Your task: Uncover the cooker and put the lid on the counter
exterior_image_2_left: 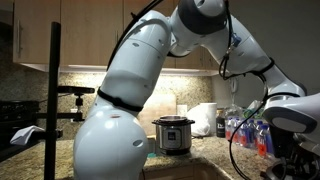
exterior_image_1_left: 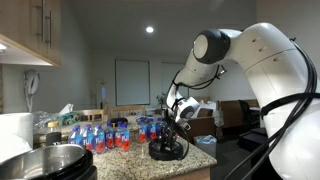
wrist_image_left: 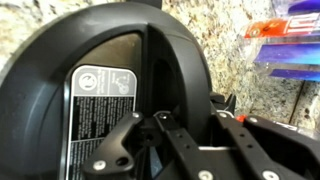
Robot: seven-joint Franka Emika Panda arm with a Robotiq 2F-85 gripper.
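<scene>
The black lid (exterior_image_1_left: 167,151) rests on the granite counter (exterior_image_1_left: 203,160), at its near right part. My gripper (exterior_image_1_left: 176,128) reaches down onto it. In the wrist view the lid (wrist_image_left: 100,60) fills the left and middle of the frame, with a black and grey label on its top. My gripper (wrist_image_left: 181,120) has a finger on each side of the raised handle, letting go of it. The cooker (exterior_image_1_left: 55,160) stands uncovered at the lower left, showing its steel rim. It also shows in an exterior view (exterior_image_2_left: 173,135) behind my arm.
Packs of bottles with red and blue labels (exterior_image_1_left: 100,135) stand on the counter behind the lid, also in the wrist view (wrist_image_left: 290,40). A white paper towel roll (exterior_image_1_left: 12,128) stands beside the cooker. A black camera stand (exterior_image_2_left: 52,90) is at the left.
</scene>
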